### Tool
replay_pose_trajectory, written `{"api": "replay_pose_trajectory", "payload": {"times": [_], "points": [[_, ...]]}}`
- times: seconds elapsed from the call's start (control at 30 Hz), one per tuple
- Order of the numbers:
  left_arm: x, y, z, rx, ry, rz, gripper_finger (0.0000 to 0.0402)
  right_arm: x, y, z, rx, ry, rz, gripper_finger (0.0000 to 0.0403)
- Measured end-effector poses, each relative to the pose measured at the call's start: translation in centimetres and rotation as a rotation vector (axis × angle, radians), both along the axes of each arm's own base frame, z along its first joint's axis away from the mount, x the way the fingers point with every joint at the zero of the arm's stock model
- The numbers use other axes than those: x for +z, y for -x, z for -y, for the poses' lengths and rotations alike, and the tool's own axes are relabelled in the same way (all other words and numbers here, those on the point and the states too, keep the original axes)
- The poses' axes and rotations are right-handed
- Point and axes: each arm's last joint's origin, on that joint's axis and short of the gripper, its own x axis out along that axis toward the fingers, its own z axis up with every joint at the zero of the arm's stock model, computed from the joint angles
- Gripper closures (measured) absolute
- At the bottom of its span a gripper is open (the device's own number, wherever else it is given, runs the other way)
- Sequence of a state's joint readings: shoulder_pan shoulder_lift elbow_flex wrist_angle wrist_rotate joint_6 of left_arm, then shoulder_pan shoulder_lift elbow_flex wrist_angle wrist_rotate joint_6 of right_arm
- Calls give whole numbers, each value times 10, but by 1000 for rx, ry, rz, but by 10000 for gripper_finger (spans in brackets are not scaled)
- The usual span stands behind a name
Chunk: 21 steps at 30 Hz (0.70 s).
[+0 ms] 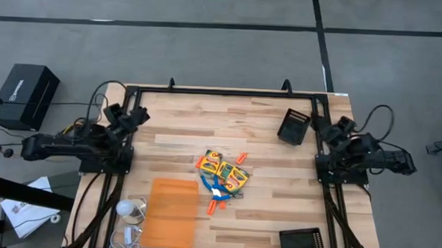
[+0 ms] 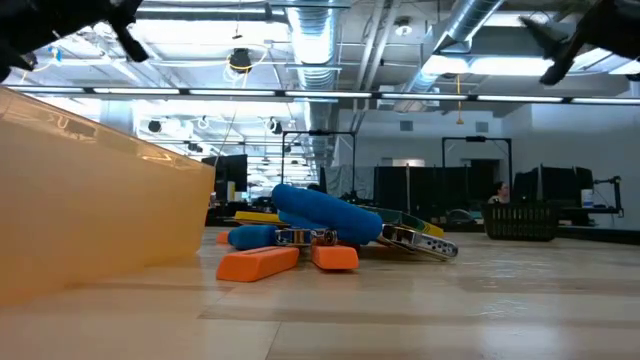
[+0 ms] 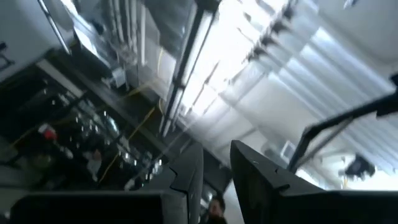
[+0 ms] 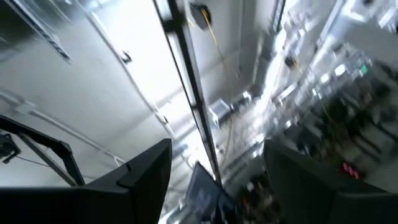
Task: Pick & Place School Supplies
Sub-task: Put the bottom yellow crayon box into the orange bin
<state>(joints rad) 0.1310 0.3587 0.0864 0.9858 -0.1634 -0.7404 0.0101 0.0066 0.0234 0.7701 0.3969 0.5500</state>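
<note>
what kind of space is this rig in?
Probably an industrial lab or workshop floor: exposed ceiling ducts, strip lights, and a butcher-block table inside a black frame, standing on bare concrete.

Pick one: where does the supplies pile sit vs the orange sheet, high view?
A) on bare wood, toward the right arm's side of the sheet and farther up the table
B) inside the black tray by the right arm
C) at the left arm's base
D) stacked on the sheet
A: in the high view the crayon boxes, blue-handled scissors and orange sticks lie on bare wood beside the orange sheet, not on it.
</note>
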Motion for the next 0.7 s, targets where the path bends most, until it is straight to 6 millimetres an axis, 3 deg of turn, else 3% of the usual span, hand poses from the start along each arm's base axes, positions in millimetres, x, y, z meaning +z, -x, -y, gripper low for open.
{"api": "replay_pose_trajectory", "payload": {"times": [0.27,0.53,0.7], "points": [[3,-28,-1,-73,-40,-138,324,-1,-1,0,-26,17,-30,159],[0,-42,-3,-79,-31,-209,324,-7,-6,2,-20,-88,-75,159],[13,-48,-3,-95,-43,-191,324,-4,-8,3,-12,-127,-46,159]]}}
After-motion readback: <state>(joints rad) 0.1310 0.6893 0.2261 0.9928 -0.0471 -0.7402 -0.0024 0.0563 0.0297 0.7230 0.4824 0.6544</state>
